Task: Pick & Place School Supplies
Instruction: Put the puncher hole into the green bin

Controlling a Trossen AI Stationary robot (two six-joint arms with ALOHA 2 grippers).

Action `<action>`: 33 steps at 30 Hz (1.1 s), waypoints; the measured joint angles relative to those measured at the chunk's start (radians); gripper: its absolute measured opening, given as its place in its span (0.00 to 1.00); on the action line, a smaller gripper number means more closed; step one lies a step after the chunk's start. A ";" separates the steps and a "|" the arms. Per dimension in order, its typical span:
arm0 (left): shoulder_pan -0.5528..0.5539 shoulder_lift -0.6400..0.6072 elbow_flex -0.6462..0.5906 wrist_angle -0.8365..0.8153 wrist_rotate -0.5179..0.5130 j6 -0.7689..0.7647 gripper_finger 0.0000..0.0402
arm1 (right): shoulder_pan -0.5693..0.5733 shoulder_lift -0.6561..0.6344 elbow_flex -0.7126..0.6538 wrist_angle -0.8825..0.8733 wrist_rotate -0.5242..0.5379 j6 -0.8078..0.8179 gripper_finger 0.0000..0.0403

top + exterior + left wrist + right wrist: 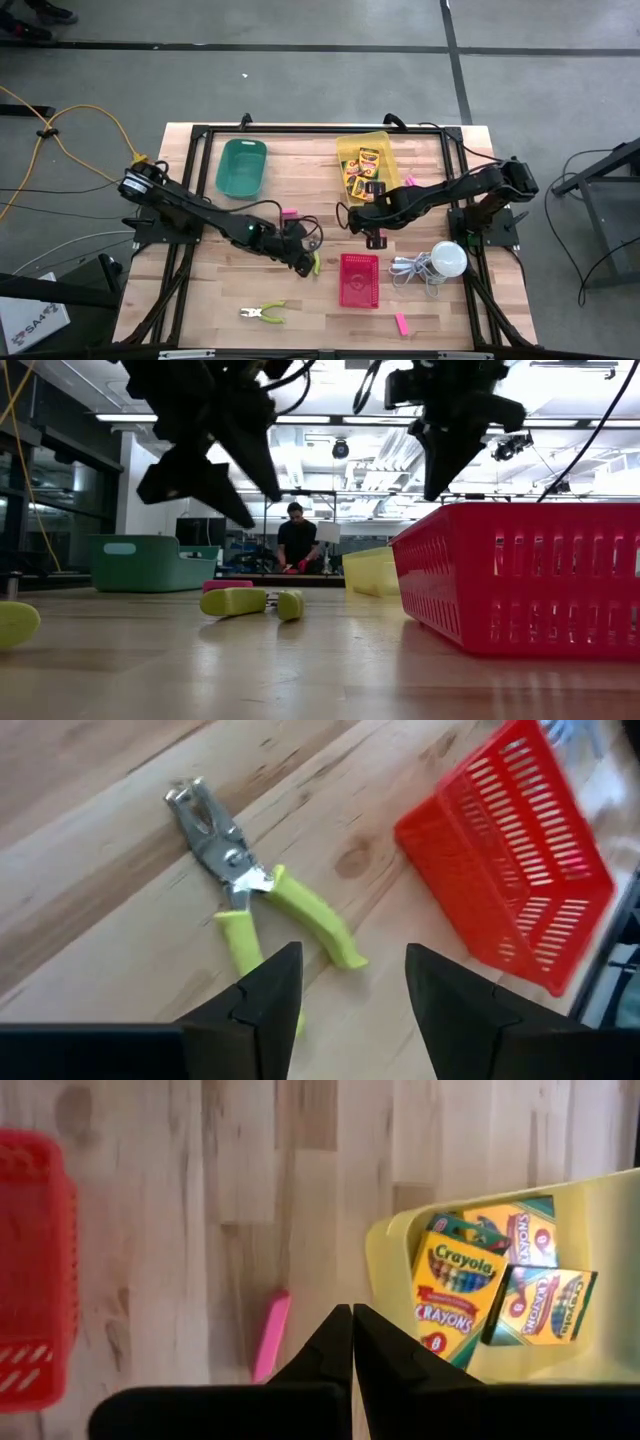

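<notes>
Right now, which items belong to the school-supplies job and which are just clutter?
Job: crayon boxes in the yellow bin; pink erasers.
Clutter: two pairs of green-handled pliers; white bulb with cord. The red basket and green bin are containers.

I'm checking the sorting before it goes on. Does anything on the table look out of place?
Yes. Three pink erasers lie loose on the wood, one near the front edge, one by the left arm, one by the right arm, while the crayon boxes sit in the yellow bin.
</notes>
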 joint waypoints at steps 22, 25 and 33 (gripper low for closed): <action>0.006 0.086 0.000 -0.073 0.013 -0.075 0.44 | 0.092 0.000 -0.007 -0.022 -0.002 0.003 0.00; 0.005 0.095 0.000 -0.074 0.004 -0.068 0.44 | 0.092 0.000 -0.011 -0.031 -0.005 0.011 0.00; 0.006 0.159 0.000 -0.038 0.037 -0.052 0.44 | 0.091 0.000 -0.011 -0.036 -0.003 0.022 0.00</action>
